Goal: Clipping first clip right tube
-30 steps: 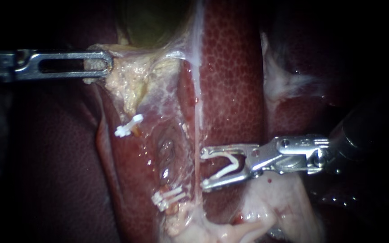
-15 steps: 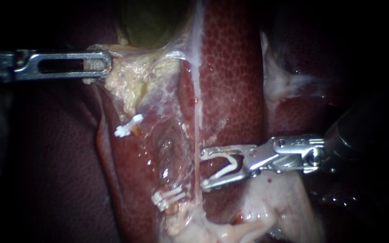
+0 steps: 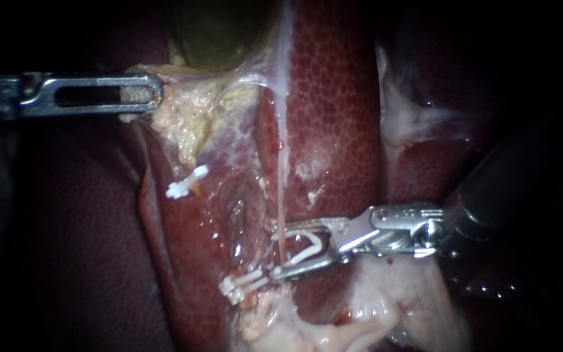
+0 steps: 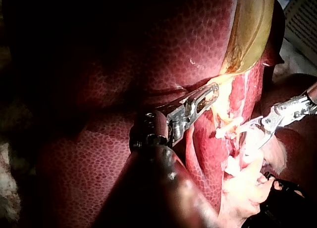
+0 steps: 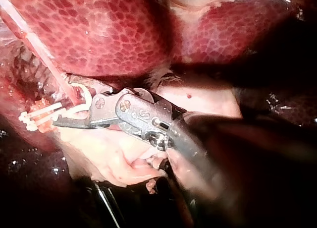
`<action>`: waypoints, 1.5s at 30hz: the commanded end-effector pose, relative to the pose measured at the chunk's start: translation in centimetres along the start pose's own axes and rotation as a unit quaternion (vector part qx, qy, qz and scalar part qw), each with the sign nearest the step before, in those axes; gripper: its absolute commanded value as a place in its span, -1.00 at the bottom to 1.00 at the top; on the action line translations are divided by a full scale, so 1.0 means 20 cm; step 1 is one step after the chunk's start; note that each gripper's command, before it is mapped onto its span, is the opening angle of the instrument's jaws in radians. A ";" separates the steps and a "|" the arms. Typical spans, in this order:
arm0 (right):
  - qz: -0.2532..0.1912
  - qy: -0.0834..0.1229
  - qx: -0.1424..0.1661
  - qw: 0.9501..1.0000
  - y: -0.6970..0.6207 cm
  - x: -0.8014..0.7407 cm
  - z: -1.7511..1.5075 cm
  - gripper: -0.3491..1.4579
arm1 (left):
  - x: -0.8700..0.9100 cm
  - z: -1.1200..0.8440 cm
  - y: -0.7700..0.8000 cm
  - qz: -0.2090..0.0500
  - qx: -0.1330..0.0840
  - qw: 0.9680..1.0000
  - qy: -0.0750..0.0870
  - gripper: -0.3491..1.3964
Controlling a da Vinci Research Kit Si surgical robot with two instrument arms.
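Gripping an open clip astride the right tube, right instrument's hand, near-level; left instrument clamped on gallbladder.

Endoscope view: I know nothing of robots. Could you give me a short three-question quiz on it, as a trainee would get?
1. True or false: the right instrument carries a white clip in its jaws.
2. The thin pink tube runs: A) between those jaws; B) behind its shaft; C) nowhere near it.
3. What does the left instrument grip?
Key: 1 true; 2 A; 3 pale yellowish tissue beside the gallbladder.
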 end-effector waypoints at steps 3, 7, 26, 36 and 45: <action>0.005 0.004 0.004 1.000 0.000 0.000 0.002 -0.01 | 0.000 0.000 0.000 0.000 0.000 1.000 0.000 -1.00; 0.010 0.012 0.011 1.000 0.000 0.000 0.006 -0.01 | 0.000 0.000 0.000 0.000 0.000 1.000 0.000 -1.00; 0.013 0.013 0.032 0.999 0.001 -0.001 0.011 -0.15 | 0.000 0.000 0.000 0.000 0.000 1.000 0.000 -1.00; 0.017 0.010 0.044 0.999 0.001 0.000 0.010 -0.49 | 0.000 0.000 0.000 0.000 0.000 1.000 0.000 -1.00; 0.036 0.007 0.055 0.998 0.002 0.000 0.010 -1.00 | 0.000 0.000 0.000 0.000 0.000 1.000 0.000 -1.00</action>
